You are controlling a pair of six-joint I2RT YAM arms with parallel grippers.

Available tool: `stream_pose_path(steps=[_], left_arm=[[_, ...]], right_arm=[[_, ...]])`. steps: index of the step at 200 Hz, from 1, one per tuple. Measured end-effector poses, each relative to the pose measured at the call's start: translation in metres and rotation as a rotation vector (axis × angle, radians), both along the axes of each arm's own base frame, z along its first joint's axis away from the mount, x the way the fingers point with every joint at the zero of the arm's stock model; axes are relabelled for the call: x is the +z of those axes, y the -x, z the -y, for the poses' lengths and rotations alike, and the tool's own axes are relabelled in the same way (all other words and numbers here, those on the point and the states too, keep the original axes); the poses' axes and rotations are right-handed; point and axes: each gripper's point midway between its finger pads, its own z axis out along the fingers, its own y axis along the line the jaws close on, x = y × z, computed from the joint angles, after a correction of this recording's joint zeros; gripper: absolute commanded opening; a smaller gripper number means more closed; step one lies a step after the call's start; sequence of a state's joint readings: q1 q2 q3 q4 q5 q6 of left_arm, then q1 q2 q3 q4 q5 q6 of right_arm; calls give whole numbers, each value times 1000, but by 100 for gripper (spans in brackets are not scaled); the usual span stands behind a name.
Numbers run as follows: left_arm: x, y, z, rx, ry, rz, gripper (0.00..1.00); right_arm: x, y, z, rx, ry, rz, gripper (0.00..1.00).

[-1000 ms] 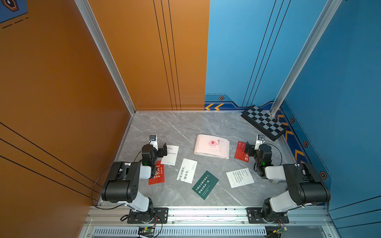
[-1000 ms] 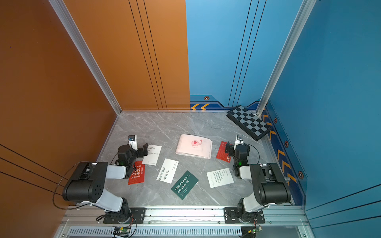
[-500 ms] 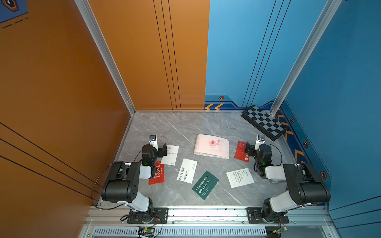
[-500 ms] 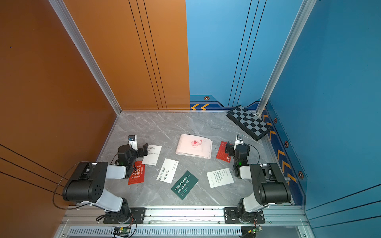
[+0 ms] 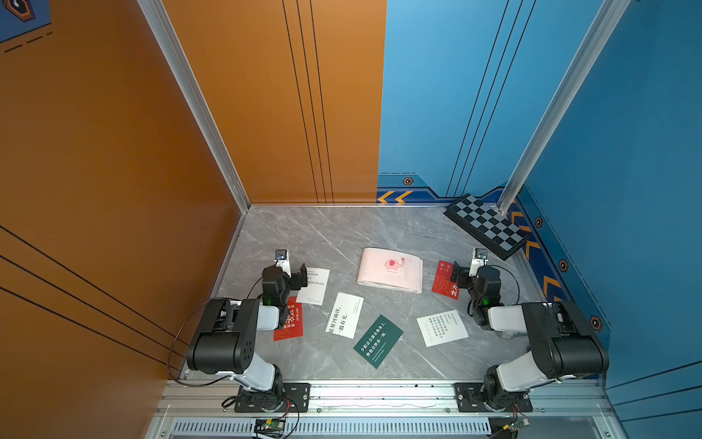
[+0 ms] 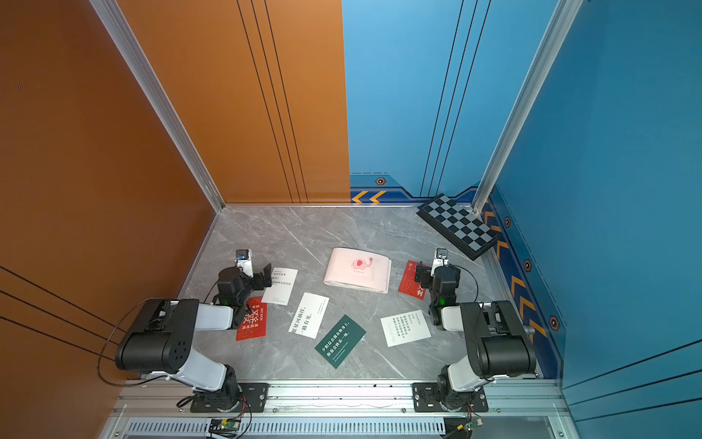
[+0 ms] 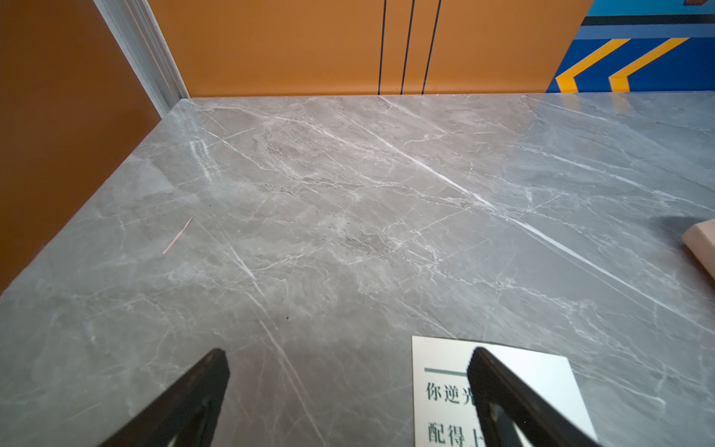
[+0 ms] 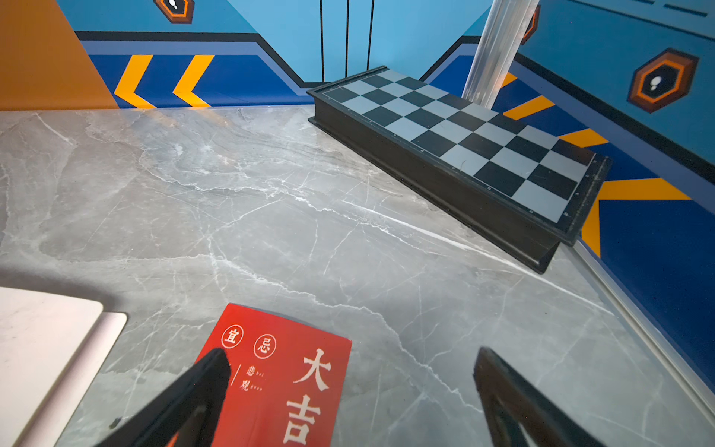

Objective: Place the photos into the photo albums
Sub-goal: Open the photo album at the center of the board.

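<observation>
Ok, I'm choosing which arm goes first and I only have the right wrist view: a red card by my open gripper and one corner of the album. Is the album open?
Observer: No, the album lies closed, elephant cover up.
Operator: What about the left gripper?
Observer: The left gripper is open and empty, one finger above the edge of a white card.
Operator: Which card lies nearest the front rail?
Observer: The dark green card, flat on the table between the two arms.
</observation>
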State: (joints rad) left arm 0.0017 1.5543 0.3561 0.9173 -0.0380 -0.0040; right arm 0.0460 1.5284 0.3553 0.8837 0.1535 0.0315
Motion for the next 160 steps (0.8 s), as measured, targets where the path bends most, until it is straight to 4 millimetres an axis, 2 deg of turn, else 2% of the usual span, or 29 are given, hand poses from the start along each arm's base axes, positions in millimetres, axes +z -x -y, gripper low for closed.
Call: stream_pose_path(steps=[18, 31, 43, 58, 78, 91, 105, 117, 137, 160], left_arm=[[2, 1, 2, 24, -24, -1, 99], [11, 4, 3, 43, -47, 6, 99], [26, 7, 4, 58, -62, 28, 99], [52, 10, 2, 86, -53, 70, 99], [92, 17, -15, 153, 64, 164, 99], [110, 23, -28, 175, 146, 216, 99], [116, 25, -30, 163, 214, 220, 99], [112, 21, -21, 125, 260, 174, 99], [107, 11, 7, 42, 311, 70, 99], [96, 4, 53, -76, 334, -65, 99]], right_arm=[[2, 1, 1, -14, 9, 3, 100], [12, 4, -1, -23, 18, 14, 100], [32, 8, -2, -27, 9, 38, 100], [69, 7, -1, -55, -55, 93, 100], [119, 0, 3, -67, -204, 178, 100], [134, -7, 2, -32, -299, 187, 100], [129, -17, -5, 8, -388, 131, 100], [114, -25, -18, 49, -450, 47, 100], [81, -31, -47, 111, -508, -123, 100], [56, -28, -87, 189, -517, -279, 100]])
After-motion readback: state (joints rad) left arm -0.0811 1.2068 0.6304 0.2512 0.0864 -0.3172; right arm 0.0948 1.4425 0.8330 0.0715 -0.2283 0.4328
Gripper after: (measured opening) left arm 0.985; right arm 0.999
